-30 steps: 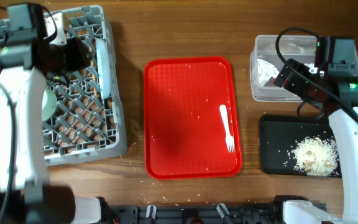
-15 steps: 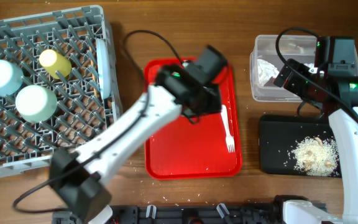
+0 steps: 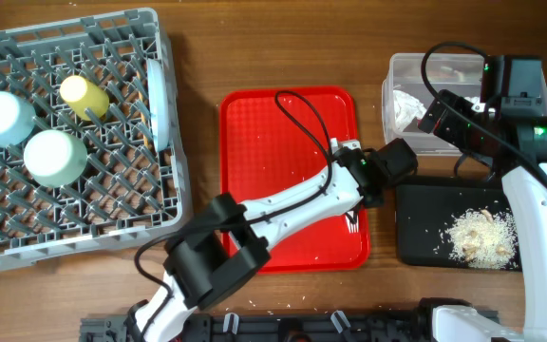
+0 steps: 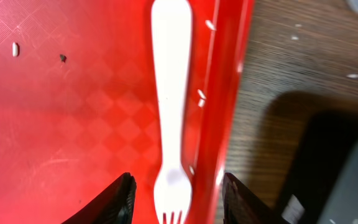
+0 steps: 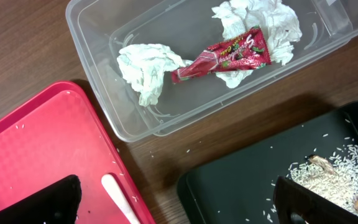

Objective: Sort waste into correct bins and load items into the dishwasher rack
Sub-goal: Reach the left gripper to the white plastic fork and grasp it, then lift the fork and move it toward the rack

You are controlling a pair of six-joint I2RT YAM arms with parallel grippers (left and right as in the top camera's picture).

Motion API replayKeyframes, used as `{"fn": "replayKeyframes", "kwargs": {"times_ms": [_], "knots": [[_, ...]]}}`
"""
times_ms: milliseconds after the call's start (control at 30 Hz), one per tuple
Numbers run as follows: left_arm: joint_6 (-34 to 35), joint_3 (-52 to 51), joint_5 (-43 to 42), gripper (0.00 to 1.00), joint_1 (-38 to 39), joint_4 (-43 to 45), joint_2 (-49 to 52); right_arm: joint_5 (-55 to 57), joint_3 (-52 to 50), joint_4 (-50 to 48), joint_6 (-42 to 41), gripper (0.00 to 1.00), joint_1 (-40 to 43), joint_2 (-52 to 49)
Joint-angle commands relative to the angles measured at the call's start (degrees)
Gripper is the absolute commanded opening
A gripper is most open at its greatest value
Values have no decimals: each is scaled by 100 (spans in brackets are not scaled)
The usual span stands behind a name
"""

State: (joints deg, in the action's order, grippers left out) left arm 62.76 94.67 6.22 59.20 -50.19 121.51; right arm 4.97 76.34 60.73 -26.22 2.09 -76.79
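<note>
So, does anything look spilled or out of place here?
Yes. Loose beige rice grains lie scattered on the red rectangular plastic tray and the wooden table, outside the shallow black rectangular tray that holds the rest.

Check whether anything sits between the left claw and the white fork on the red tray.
Nothing visible does. The left claw hangs open over the white plastic fork, which lies flat on the red tray by its rim, a finger on each side. Only loose rice grains lie beside it.

White fork (image 4: 171,93); red diamond-textured serving tray (image 4: 55,137); red printed wrapper (image 5: 222,57); white tissues (image 5: 145,65); black tray (image 5: 241,180).
</note>
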Motion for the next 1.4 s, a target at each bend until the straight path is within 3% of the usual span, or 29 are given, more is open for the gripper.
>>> {"fn": "replayKeyframes", "kwargs": {"times_ms": [0,167,467,567,800,867,1100,1133,1167,1367], "knots": [[98,7,245,43,17,114,321,13,70,-13,72,100,17,61],[96,7,136,40,50,114,645,13,70,-13,70,100,17,61],[90,7,92,4,162,96,1027,13,70,-13,72,100,17,61],[48,7,92,4,116,-90,968,13,70,-13,70,100,17,61],[46,7,87,5,-131,-341,557,13,70,-13,70,100,17,61],[46,7,-76,18,-98,-304,557,13,70,-11,72,100,17,61],[-706,7,-691,26,-92,-251,216,13,70,-11,70,100,17,61],[-708,7,-815,37,-92,-278,188,13,70,-13,72,100,17,61],[-708,7,-984,41,-85,-306,192,13,70,-13,70,100,17,61],[-702,7,-1174,41,149,-297,208,13,70,-13,72,100,17,61]]}}
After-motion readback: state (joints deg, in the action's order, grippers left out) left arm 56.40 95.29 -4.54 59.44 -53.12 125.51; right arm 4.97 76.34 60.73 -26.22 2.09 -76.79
